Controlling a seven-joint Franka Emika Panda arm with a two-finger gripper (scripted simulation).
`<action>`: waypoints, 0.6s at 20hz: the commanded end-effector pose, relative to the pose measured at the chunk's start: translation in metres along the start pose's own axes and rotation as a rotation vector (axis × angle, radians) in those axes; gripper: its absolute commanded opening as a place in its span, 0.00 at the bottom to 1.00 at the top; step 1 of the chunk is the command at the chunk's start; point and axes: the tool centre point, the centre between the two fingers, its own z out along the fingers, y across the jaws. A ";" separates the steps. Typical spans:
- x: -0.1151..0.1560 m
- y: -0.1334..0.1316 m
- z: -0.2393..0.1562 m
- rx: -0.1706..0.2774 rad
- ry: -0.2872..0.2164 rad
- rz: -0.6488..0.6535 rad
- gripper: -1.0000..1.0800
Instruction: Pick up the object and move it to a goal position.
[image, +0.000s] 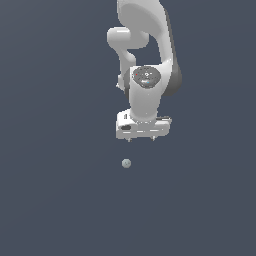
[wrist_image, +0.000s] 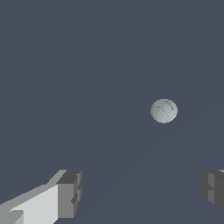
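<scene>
White two-fingered gripper (image: 141, 139) of the white arm (image: 147, 55): released, fingers spread wide, nothing between them. Pointing down at the plain dark grey-blue floor (image: 55, 200), well above it as far as the exterior view allows to judge. In the wrist view, one grey finger pad (wrist_image: 70, 194) with its white body at one lower corner, the other grey pad (wrist_image: 214, 190) at the opposite edge, with a broad open gap of bare floor between.

Tiny pale grey-green ball with faint dark mottled lines (image: 126, 163): below the gripper in the exterior view, clearly apart from it, a little toward the exterior view's left of the gripper's middle. Touched by nothing. In the wrist view, the same ball (wrist_image: 164, 110) ahead of the fingertips, not between them, nearer to the line of the second pad than to the first.
</scene>
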 end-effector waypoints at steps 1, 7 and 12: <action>0.000 0.000 0.000 0.000 0.000 0.000 0.96; -0.001 -0.016 -0.001 0.020 -0.001 -0.008 0.96; -0.002 -0.031 -0.003 0.038 -0.002 -0.024 0.96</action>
